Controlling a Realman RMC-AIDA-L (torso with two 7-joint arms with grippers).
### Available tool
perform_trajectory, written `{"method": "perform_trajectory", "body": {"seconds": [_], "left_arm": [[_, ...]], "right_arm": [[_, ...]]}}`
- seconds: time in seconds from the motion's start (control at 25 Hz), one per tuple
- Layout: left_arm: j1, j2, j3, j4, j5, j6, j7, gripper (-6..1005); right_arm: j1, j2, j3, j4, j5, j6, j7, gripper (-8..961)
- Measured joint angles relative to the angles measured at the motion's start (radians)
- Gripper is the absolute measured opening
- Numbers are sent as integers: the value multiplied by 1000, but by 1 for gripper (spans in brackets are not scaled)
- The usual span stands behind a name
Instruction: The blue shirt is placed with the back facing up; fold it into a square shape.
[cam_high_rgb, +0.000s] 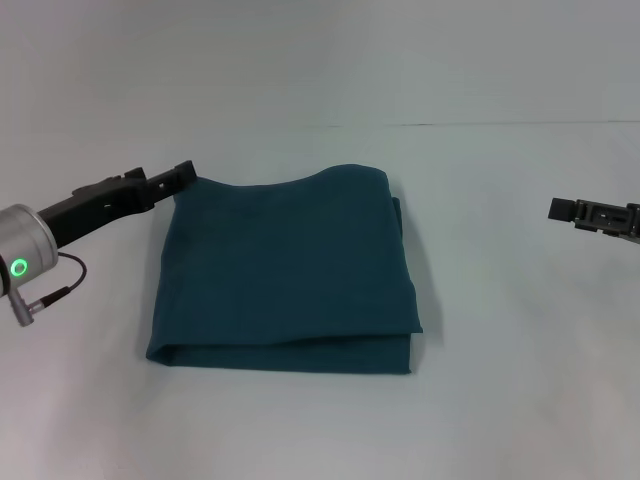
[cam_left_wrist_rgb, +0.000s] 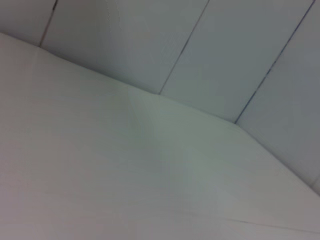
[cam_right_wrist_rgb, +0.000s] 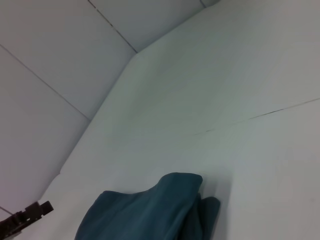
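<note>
The blue shirt (cam_high_rgb: 285, 270) lies folded into a rough rectangle of several layers in the middle of the white table, plain side up; no lettering shows. Its far edge bulges up at the right. My left gripper (cam_high_rgb: 183, 173) hovers above the shirt's far left corner, clear of the cloth. My right gripper (cam_high_rgb: 556, 209) hovers well to the right of the shirt, apart from it. The right wrist view shows the shirt's far corner (cam_right_wrist_rgb: 150, 212) and the left gripper (cam_right_wrist_rgb: 31, 213) farther off. The left wrist view shows no shirt.
The white table (cam_high_rgb: 500, 400) stretches around the shirt on all sides. A pale panelled wall (cam_left_wrist_rgb: 210, 45) stands behind the table. A thin seam (cam_high_rgb: 480, 124) runs across the table's far part.
</note>
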Motion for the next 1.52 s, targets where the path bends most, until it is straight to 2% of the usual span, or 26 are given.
{"method": "perform_trajectory", "body": {"seconds": [0.2, 0.36, 0.44, 0.48, 0.52, 0.56, 0.8, 1.04, 1.52], "left_arm": [[9, 1, -29, 38, -1, 89, 1, 906], [29, 3, -72, 67, -1, 238, 8, 907], [41, 5, -113, 74, -1, 341, 24, 906], [44, 5, -130, 75, -1, 379, 32, 906], [44, 5, -130, 75, -1, 379, 32, 906], [57, 6, -187, 74, -1, 517, 95, 906], [94, 5, -225, 53, 12, 718, 275, 905], [117, -1, -222, 43, 81, 768, 351, 904], [108, -2, -198, 41, 127, 790, 367, 904]], "right_arm": [[-1, 4, 5, 0, 3, -9, -33, 846], [-3, 13, 7, 0, 13, -73, -107, 846], [-9, 24, 8, 0, 42, -135, -176, 846], [-18, 38, 8, 0, 77, -196, -259, 847], [-18, 38, 8, 0, 77, -196, -259, 847], [-23, 44, 6, 0, 89, -228, -304, 847], [-37, 73, -35, 0, 73, -333, -475, 847], [-40, 76, -106, -14, 51, -333, -504, 847], [-40, 67, -117, -15, 33, -334, -515, 848]]}}
